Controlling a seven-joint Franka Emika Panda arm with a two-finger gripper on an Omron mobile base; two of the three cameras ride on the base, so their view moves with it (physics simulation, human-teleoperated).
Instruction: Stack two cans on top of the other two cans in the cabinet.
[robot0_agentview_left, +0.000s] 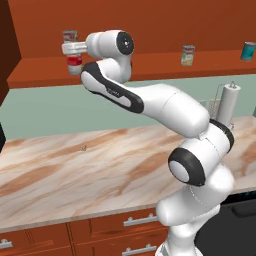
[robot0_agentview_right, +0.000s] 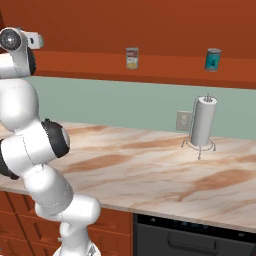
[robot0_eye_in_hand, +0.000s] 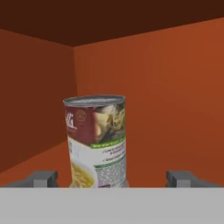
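Yellow-and-green can (robot0_eye_in_hand: 96, 142) sits upright on the red-and-white can (robot0_agentview_left: 74, 64) at the cabinet (robot0_agentview_left: 150, 65) shelf's left end, so one stack looks done. Gripper (robot0_eye_in_hand: 111, 179) jaws stand wide apart, both tips clear of the label, nothing held; judged a release. Hand (robot0_agentview_left: 75, 48) hangs level with the seam between the two tins. Further right on the same ledge: second yellow-and-green can (robot0_agentview_left: 188, 55) alone, then teal can (robot0_agentview_left: 248, 51), bare top. That pair is left to stack.

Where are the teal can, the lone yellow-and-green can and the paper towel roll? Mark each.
teal can (robot0_agentview_right: 213, 59), right base view, label middle.
yellow-and-green can (robot0_agentview_right: 132, 58), right base view, label middle.
paper towel roll (robot0_agentview_right: 202, 122), right base view, roll's side.
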